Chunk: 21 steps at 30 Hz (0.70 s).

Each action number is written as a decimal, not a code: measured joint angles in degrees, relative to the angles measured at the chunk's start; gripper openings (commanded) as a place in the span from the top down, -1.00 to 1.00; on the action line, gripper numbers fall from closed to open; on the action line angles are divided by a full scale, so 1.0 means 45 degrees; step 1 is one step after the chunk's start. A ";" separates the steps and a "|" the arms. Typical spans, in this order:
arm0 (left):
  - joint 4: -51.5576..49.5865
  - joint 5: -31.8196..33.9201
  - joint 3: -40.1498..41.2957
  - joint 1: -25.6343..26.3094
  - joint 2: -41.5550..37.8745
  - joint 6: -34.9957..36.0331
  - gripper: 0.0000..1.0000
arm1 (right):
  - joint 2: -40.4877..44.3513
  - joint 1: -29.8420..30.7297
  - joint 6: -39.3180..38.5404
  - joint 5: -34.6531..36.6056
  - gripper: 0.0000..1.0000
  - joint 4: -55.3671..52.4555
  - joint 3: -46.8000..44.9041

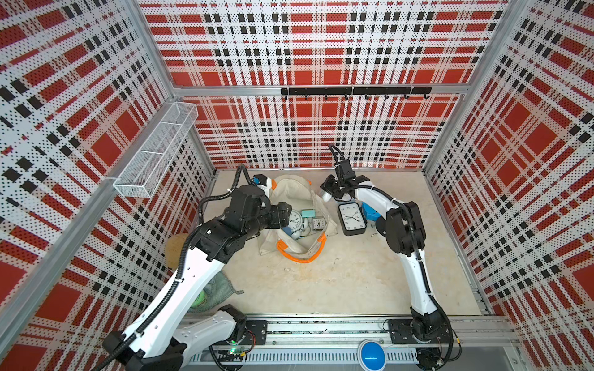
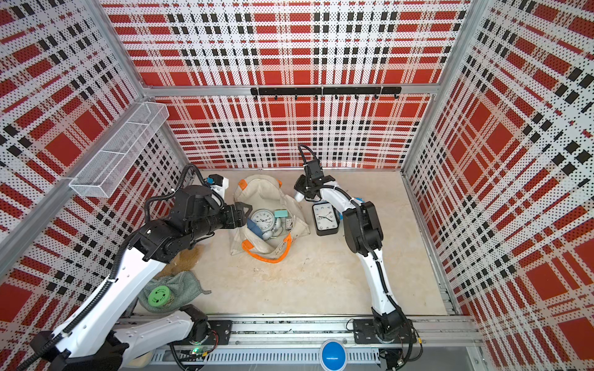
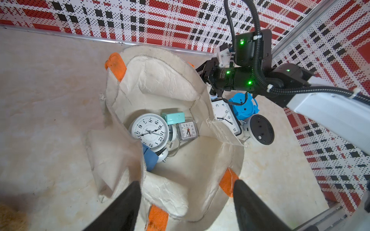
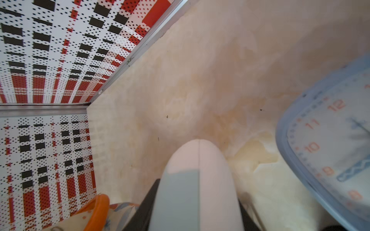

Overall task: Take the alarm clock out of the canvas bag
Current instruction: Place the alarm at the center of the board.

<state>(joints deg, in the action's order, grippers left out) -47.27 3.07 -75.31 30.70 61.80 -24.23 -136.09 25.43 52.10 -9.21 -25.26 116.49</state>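
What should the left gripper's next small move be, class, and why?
Probably lower the left gripper straight down toward the round white twin-bell alarm clock. Its jaws stand open over the mouth of the canvas bag, and that clock lies face up on the bag's bottom with nothing on top of it. The right gripper is occupied, shut on a white rounded object beside the bag.

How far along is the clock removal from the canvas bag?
Done: a black-framed clock, a blue clock and a face-down round clock lie beside the canvas bag. In hand: the right gripper is shut on a white rounded object; the left gripper hangs open over the bag's mouth. Left: a large round white clock, a small square clock and a mint one inside.
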 measured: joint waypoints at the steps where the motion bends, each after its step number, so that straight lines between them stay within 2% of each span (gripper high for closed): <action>1: -0.0024 -0.0019 -0.0078 0.0005 0.0058 -0.0005 -0.50 | -0.0126 0.0000 -0.0010 0.0083 0.38 -0.0005 0.0049; 6: -0.0257 -0.0087 -0.0316 0.0097 0.0272 -0.0092 -0.50 | -0.0801 0.0015 -0.0083 0.0505 0.36 -0.0403 0.0554; 9: -0.0369 -0.0126 -0.0500 0.0204 0.0461 -0.0185 -0.50 | -0.1107 0.0029 -0.0151 0.0777 0.17 -0.0646 0.1030; 13: -0.0423 -0.0141 -0.0733 0.0418 0.0753 -0.0253 -0.49 | -0.1117 0.0087 -0.0296 0.0976 0.06 -0.0835 0.1326; 17: -0.0437 -0.0136 -0.0957 0.0622 0.1093 -0.0291 -0.49 | -0.1117 0.0087 -0.0423 0.1093 -0.23 -0.0923 0.1501; 21: -0.0461 -0.0073 -0.1146 0.0855 0.1345 -0.0325 -0.49 | -0.1117 0.0087 -0.0622 0.1248 -0.36 -0.1083 0.1506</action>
<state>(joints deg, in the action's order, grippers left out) -49.34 2.74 -80.47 34.54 67.85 -25.69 -141.12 25.82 49.30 -3.60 -30.13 123.26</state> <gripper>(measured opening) 0.746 0.664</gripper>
